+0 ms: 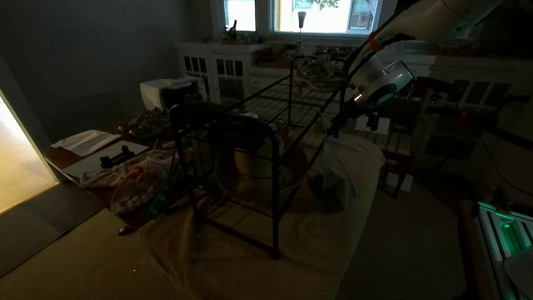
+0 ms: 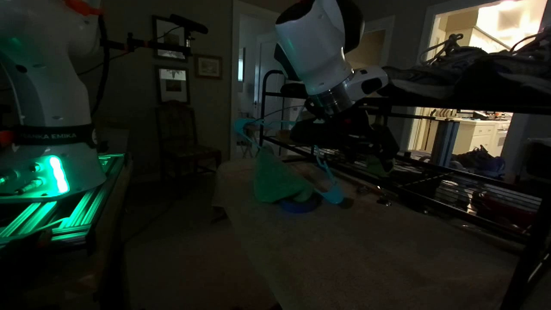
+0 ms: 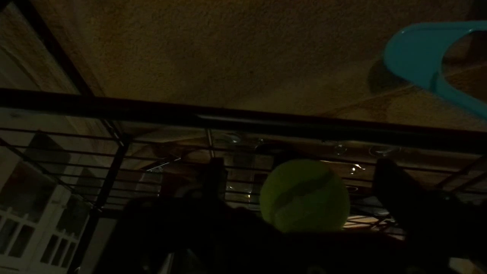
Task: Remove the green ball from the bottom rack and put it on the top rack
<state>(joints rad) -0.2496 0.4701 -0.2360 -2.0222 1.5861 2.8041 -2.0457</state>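
Note:
The green ball lies between my gripper's two dark fingers in the wrist view, with a gap on each side. The gripper is open around it. In an exterior view the ball is partly hidden behind the gripper, at the bottom rack's level; in the exterior view with the gripper beside the frame, the ball is hidden. The bottom rack's front bar crosses the wrist view, with thin wires behind the ball. The top rack is above, and the arm reaches in under its level.
Shoes sit on the top rack, also at its far end. A green cloth, a blue ring and a light-blue handled item are beside the rack. A large bowl is inside the frame's near end.

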